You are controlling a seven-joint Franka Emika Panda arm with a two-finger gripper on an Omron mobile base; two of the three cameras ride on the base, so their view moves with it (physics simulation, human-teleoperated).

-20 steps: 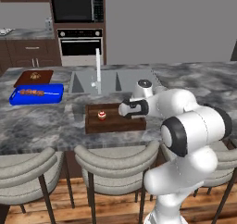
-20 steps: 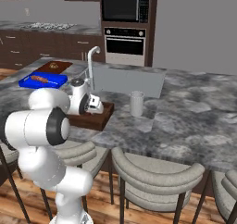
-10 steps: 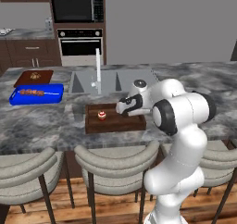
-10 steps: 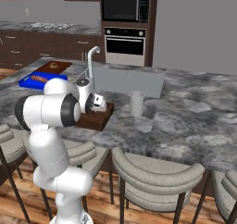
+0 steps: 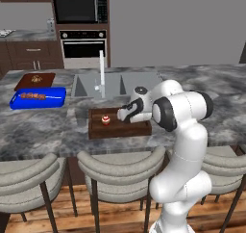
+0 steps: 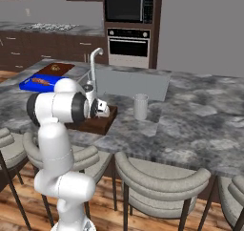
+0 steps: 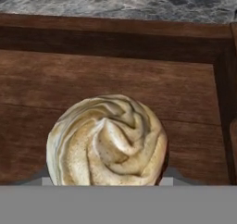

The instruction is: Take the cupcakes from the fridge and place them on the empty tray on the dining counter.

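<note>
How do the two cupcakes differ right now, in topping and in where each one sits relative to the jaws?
The red-topped cupcake has red/pink frosting; the tan cupcake has a pale swirled top. The red-topped one stands free on the left part of the tray, apart from the gripper; the tan one sits right at the gripper, over the tray's floor. Whether the jaws grip it cannot be told. Both are within the tray's rim.
</note>
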